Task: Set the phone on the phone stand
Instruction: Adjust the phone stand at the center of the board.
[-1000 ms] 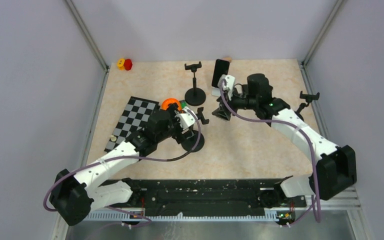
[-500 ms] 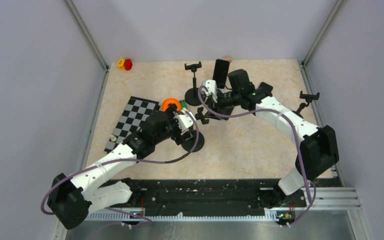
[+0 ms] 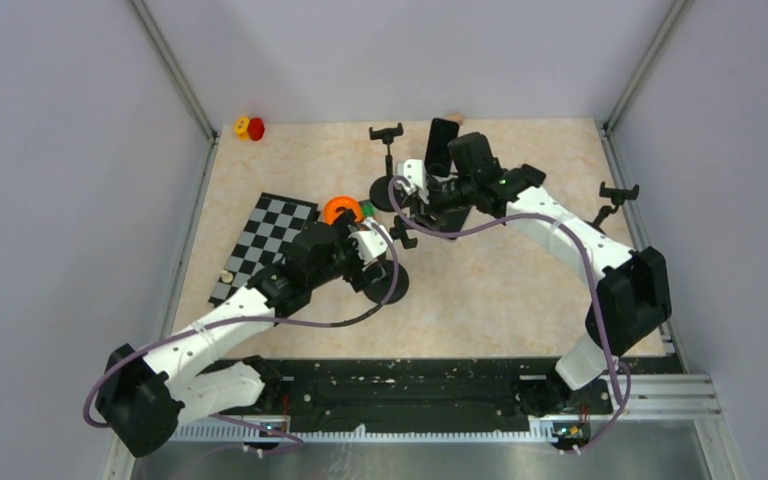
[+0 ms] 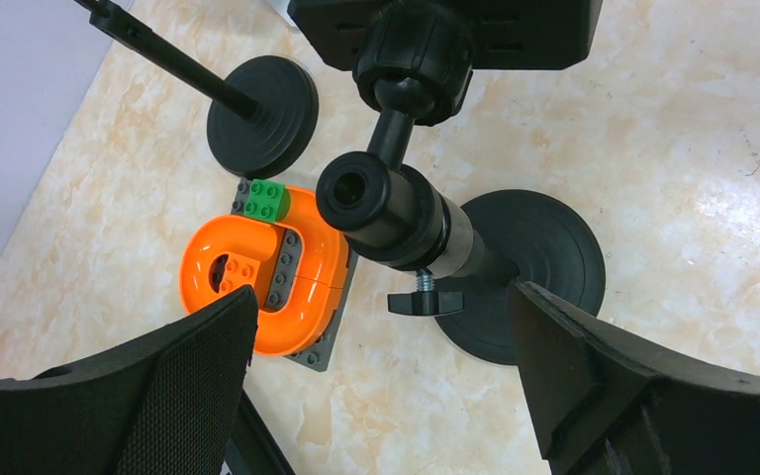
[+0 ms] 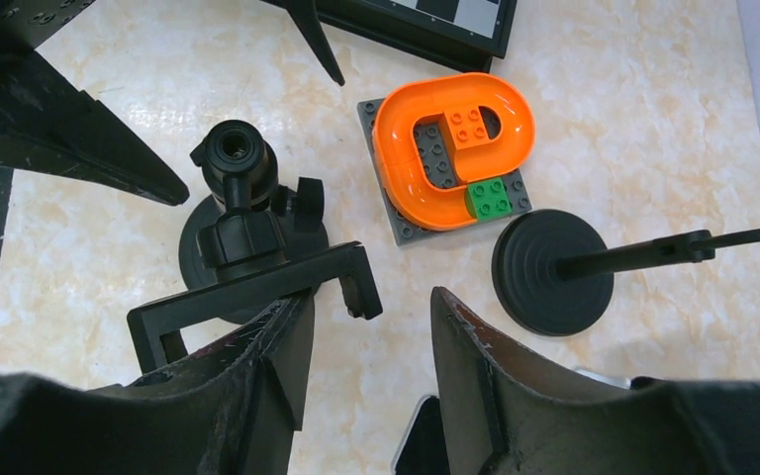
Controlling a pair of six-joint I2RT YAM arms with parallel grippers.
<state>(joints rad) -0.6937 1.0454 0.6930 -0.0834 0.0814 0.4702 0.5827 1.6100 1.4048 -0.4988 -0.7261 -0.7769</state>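
The phone (image 3: 443, 142) is lying flat on the desk (image 3: 500, 300), close by my right arm's wrist, and nothing is gripping it. My right claw (image 5: 368, 307) is hanging spread and empty over the phone stand (image 5: 247, 287) and its flat black cradle; I'm guessing it's sizing up the target. My left claw (image 4: 381, 292) is gaping either side of the round matte stem, probably to steady it. A glossy orange brick loop (image 4: 257, 272) is sitting beside the stand's disc base.
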